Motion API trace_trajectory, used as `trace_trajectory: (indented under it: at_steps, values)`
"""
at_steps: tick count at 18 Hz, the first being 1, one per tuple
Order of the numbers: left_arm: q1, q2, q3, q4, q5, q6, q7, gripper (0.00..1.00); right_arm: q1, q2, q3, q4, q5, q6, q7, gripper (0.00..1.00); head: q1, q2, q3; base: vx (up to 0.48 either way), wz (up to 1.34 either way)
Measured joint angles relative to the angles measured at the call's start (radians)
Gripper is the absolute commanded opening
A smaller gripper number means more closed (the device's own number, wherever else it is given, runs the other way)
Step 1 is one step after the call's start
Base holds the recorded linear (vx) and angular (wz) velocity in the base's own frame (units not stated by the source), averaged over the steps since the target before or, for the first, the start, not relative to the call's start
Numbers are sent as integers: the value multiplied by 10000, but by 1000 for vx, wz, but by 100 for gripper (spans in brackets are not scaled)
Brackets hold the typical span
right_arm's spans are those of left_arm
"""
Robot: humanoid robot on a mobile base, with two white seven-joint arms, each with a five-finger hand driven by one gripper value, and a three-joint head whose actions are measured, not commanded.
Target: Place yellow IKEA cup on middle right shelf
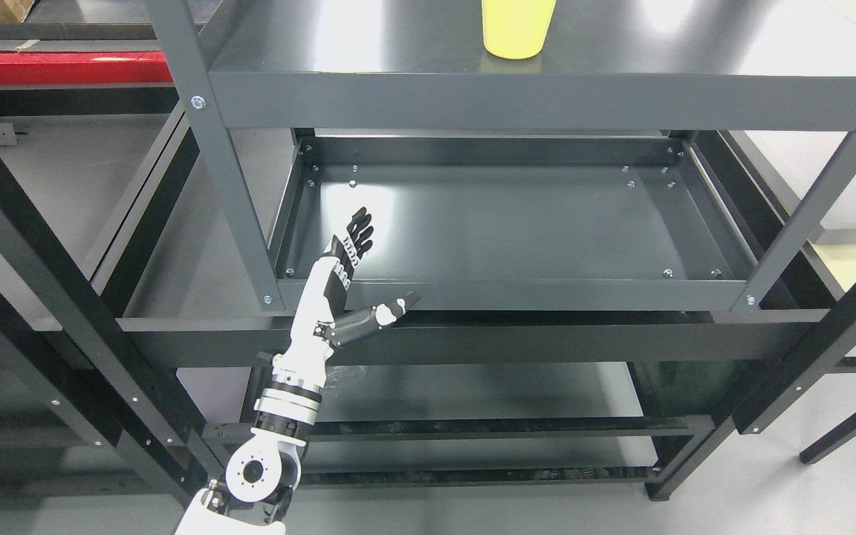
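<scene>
The scene was evenly and brightly lit from overhead, with soft white glare patches on the grey top shelf (368, 44) and lower shelf tray (517, 223), faint shadows beneath, and sharp focus throughout.

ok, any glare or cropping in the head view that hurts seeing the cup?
Head view: sharp; bright ceiling-light glare on the top shelf beside the yellow cup, whose top is cropped by the frame edge; a softer sheen on the shelf tray near the open left hand.
</scene>
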Motion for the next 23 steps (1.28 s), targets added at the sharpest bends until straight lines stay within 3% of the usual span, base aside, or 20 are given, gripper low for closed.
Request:
trace_trajectory:
  at_steps: [23]
  values:
    - [-298,0,55,-194,20,39,0,99,-2,0,0,-1,0,0,4,99,0,0,0,79,32]
